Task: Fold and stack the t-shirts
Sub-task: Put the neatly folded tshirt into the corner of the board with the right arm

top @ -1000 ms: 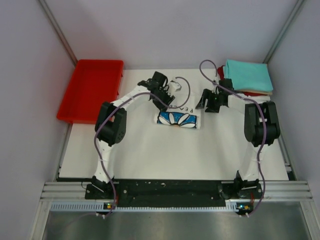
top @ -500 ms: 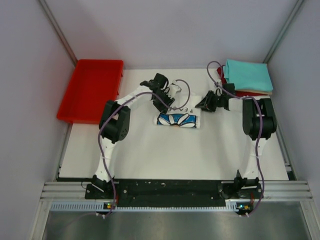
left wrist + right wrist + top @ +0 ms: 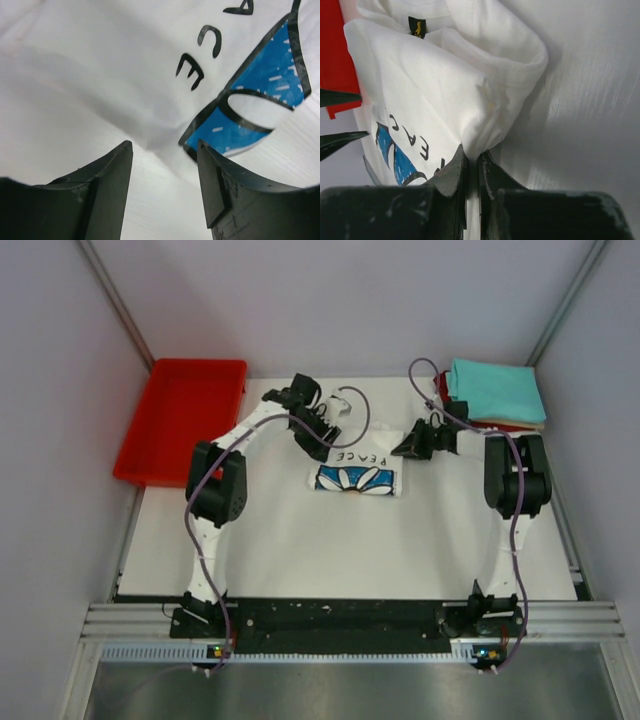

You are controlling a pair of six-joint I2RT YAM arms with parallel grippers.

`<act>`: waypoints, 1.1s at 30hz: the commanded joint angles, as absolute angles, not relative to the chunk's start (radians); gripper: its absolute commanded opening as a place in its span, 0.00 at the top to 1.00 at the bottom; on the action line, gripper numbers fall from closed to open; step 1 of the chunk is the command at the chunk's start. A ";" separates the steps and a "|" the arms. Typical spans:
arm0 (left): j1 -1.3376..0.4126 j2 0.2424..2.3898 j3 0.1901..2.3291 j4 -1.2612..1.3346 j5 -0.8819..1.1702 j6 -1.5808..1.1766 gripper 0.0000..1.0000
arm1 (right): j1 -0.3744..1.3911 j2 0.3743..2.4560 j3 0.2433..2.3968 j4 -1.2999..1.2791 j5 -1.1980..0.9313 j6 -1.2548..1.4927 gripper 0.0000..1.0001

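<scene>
A white t-shirt with a blue-and-black flower print and black lettering lies partly folded at the table's middle back. My right gripper is at its right edge. In the right wrist view the jaws are shut on a bunched fold of the white cloth, with the dark neck label beyond. My left gripper hovers at the shirt's back left. In the left wrist view it stands open with only bare table between its fingers, and the shirt's edge lies just past the tips.
Folded t-shirts are stacked at the back right corner, teal on top and dark red showing beneath. A red plastic tray sits at the back left, on the table. Grey walls enclose both sides.
My right gripper has moved left to the shirt's right edge and shut on it. My left gripper has opened but barely moved. More of the shirt's lettering shows.
</scene>
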State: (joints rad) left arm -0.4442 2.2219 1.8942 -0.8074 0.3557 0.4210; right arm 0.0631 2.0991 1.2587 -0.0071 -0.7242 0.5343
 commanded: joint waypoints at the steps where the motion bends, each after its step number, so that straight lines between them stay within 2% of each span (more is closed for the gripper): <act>1: -0.387 2.002 1.888 -0.845 0.402 0.454 0.41 | 0.066 2.028 1.413 -0.210 -0.648 0.335 1.00; 10: -0.285 1.870 1.787 -0.879 0.353 0.500 0.40 | 0.066 1.997 1.612 -0.448 -0.517 0.091 1.00; 20: -0.261 1.864 1.750 -0.950 0.327 0.545 0.39 | 0.064 2.095 1.997 -0.721 -0.186 -0.190 1.00; 26: -0.259 1.891 1.772 -0.954 0.304 0.546 0.39 | 0.066 2.138 2.177 -0.749 -0.039 -0.274 1.00; 33: -0.259 1.907 1.778 -0.956 0.285 0.551 0.39 | 0.064 2.140 2.270 -0.753 0.135 -0.437 1.00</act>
